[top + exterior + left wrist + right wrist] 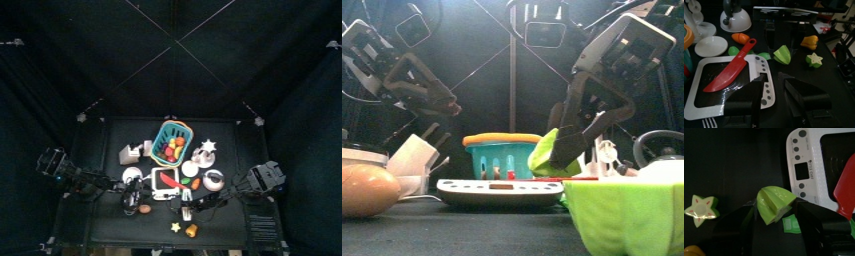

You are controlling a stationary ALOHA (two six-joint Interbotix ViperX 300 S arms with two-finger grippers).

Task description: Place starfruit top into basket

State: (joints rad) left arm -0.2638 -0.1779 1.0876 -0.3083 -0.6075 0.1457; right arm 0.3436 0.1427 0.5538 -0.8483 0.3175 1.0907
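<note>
The starfruit top is a green wedge that sits between the jaws of my right gripper, which press on both its sides. In the front view the wedge is just to the right of the teal basket with an orange rim, with my right gripper around it. The basket stands at the back middle of the table. The wedge also shows in the left wrist view. My left gripper is open and empty above the white scale.
A white scale carries a red knife. A star-shaped slice and an orange piece lie near the wedge. A white kettle and a brown egg stand around.
</note>
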